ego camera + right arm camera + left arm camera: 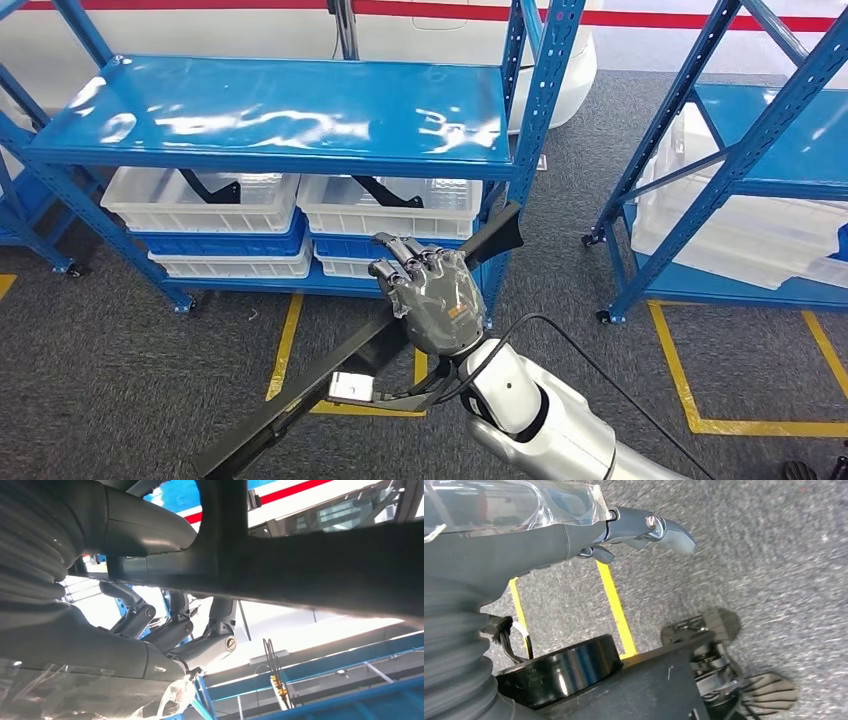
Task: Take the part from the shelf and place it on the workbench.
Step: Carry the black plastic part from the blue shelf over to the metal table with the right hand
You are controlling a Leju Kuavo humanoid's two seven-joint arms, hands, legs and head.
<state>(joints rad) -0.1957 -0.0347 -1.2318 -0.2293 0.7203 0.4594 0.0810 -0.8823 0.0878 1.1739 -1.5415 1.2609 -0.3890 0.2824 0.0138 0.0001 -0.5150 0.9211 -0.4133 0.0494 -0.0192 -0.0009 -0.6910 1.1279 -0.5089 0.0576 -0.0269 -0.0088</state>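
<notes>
Head view: right hand (432, 292) grips a long black part (330, 375), fingers curled over its middle; the part runs diagonally from low left, near the grey floor (120, 360), up past the hand toward the blue shelf (270, 115). Left hand (644, 527) hangs above the floor, fingers apart, holding nothing. White bins (200, 200) sit on the shelf beyond.
</notes>
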